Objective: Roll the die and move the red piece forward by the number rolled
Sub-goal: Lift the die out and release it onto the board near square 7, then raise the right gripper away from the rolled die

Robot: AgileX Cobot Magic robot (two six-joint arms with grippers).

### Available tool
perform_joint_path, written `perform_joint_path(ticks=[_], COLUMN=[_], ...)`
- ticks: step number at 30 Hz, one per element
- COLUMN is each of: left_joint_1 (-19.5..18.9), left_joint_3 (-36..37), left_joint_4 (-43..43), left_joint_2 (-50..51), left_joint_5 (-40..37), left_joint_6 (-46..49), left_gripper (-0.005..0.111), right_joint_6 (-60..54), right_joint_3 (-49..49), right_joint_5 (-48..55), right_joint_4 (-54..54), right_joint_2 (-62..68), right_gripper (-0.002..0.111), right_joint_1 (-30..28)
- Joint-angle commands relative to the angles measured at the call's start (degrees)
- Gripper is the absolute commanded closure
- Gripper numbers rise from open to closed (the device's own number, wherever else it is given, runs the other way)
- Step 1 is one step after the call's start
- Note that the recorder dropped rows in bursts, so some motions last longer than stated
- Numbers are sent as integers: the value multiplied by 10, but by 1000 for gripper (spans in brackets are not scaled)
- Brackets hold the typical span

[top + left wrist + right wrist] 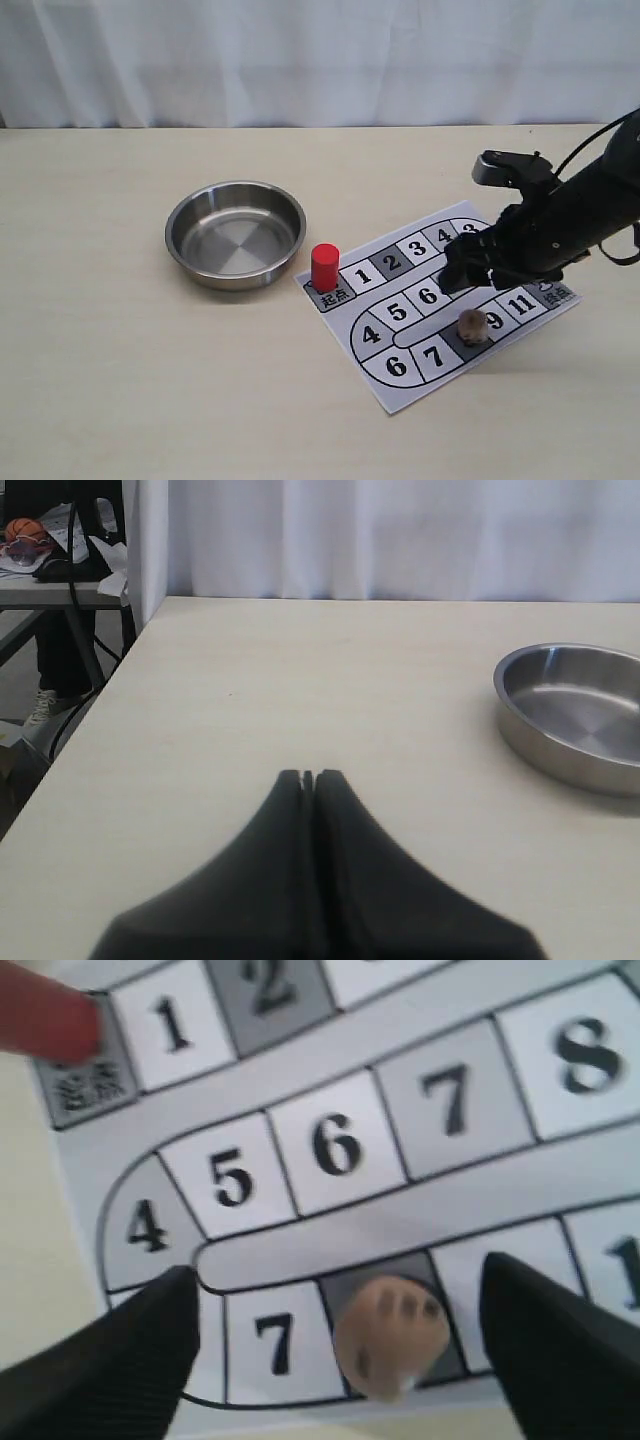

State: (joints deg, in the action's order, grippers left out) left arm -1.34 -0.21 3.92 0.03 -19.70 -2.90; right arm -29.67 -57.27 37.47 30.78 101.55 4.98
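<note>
One die, pips blurred, one red piece, one bowl

1. The die, a small pale wooden cube with dark pips, tumbles over the grey square between 7 and 9 of the printed board.
2. The red piece, a glossy red cylinder, stands upright on the board's grey start square, just beside square 1.
</note>
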Motion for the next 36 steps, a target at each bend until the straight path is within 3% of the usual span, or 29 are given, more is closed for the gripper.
perform_joint_path(ticks=[1, 4, 10, 15, 21, 28, 36], left_joint_1=[0, 0, 0, 0, 0, 0, 0], left_joint_3=[2, 2, 2, 2, 2, 2, 2], left_joint_4=[0, 0, 0, 0, 0, 0, 0], left_joint_2=[0, 0, 0, 0, 0, 0, 0], left_joint_5=[8, 8, 8, 8, 8, 8, 8], left_joint_6=[-4, -4, -4, -4, -4, -4, -4], left_gripper=[107, 107, 107, 107, 107, 107, 107], right_joint_6=[-106, -90, 71, 109, 110, 109, 125], right_joint_3=[3, 3, 3, 3, -22, -54, -44], right_joint_5=[5, -22, -32, -17, 61, 213, 309], right_joint_4=[99, 44, -99, -123, -123, -123, -128], right_joint_2=[3, 3, 3, 3, 3, 2, -5], right_gripper=[25, 25, 25, 28, 59, 105, 104], right_joint_1=[-2, -2, -2, -2, -2, -2, -2])
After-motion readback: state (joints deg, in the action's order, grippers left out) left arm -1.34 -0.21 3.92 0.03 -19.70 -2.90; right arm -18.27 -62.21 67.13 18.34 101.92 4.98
